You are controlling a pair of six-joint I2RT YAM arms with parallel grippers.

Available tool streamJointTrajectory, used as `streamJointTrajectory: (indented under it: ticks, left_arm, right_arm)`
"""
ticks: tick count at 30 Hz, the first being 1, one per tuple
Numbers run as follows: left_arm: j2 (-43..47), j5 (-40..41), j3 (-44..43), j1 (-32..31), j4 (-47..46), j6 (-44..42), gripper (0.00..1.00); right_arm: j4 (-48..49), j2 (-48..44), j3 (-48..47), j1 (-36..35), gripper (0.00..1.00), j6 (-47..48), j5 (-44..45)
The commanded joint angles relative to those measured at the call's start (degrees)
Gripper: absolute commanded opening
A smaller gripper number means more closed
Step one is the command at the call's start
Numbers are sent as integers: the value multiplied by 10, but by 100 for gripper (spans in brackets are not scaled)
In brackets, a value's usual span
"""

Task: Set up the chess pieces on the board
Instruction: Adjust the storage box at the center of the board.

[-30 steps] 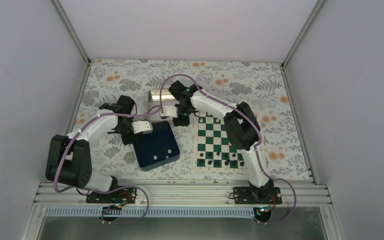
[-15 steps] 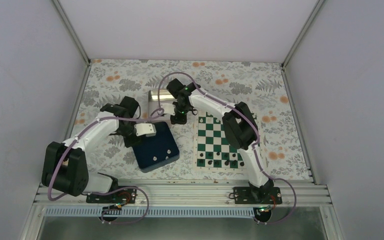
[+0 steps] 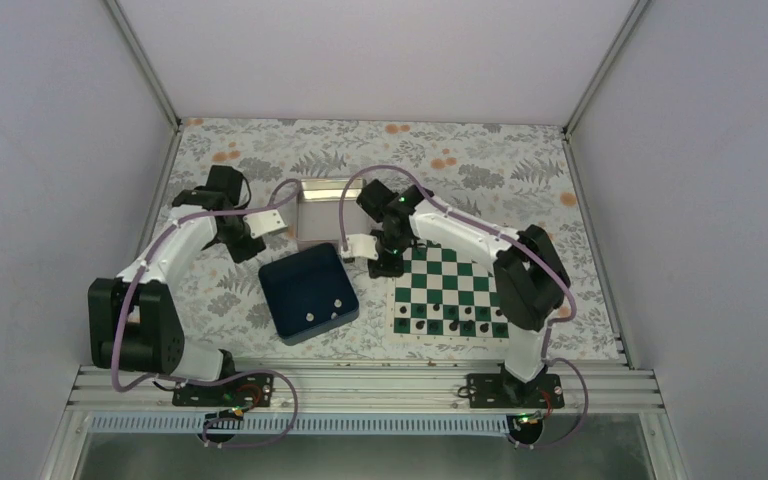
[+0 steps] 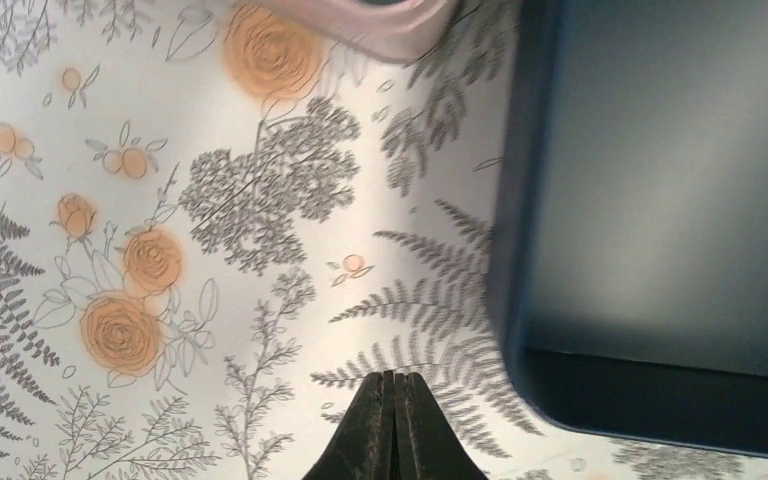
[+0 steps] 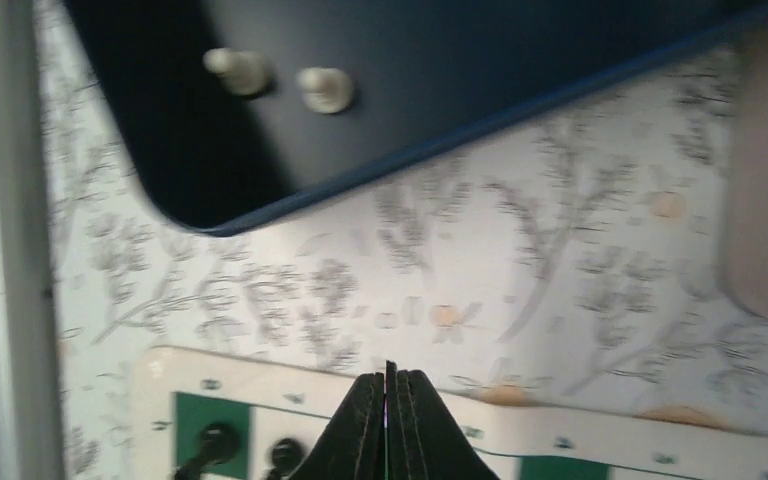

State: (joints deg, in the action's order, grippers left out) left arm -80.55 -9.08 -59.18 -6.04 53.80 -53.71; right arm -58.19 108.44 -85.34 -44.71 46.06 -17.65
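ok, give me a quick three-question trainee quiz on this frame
1. True or false: the right gripper holds a chess piece.
2. How many pale chess pieces lie in the blue tray?
3. The black pieces on the board stand along: A) its edge nearest the arm bases, B) its far edge, C) its centre.

Key: 1 false, it is shut and empty; 2 three; 3 A.
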Motion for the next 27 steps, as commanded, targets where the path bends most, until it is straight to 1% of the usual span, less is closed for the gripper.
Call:
streamJointTrajectory:
  ticks: [1,6,9,13,21,27]
  left_arm:
    - [-43,-6,-11,34,-35,-37,2]
    - [-82,-21,-5,39,-55,-37,2]
    - [-92,-31,5,38,-61,-37,2]
    - [-96,-23,29,38,-80,-35,2]
    - [-98,-31,53,38,-65,-39,2]
    - [-94,-37,76,38,-50,-40,2]
  right_arm:
    - [-3,-36,62,-46,4,10,-30]
    - [20,-19,93,-90,4,2,-24]
    - [21,-7,96,-109,4,2,-25]
    - [42,6,91,-130,4,-10,-19]
    - [87,33,60,-138,4,-49,1]
    - [111,52,38,-130,4,-65,36]
